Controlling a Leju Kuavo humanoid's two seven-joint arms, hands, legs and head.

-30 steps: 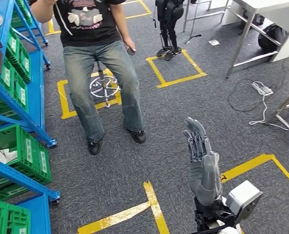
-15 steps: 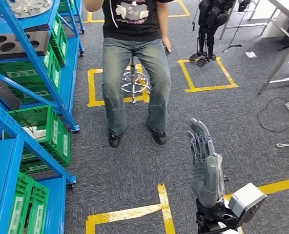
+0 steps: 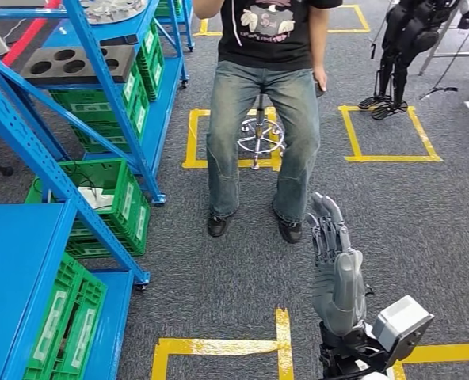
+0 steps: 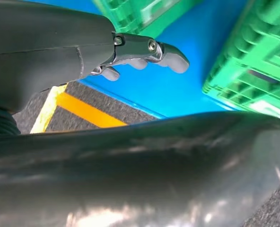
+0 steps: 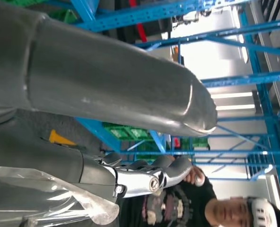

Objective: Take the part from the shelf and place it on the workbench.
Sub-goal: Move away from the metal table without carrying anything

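Right hand hovering raised with fingers spread and holding nothing, left hand hanging loosely spread beside the blue shelf, person sitting on a stool ahead

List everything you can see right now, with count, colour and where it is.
Shelf racks: several, blue, left side.
Crates: several, green, on the shelves.
Tray with round holes: one, dark grey, upper shelf.
Tape squares: several, yellow, on the grey carpet.
Stool: one, chrome, behind the person.
Person: one, black shirt and jeans, seated, centre.
Parked robot: one, black, upper right.
Right hand: one, grey, raised at lower right, fingers apart, holding nothing.
Left hand: one, grey, beside the blue shelf, holding nothing.
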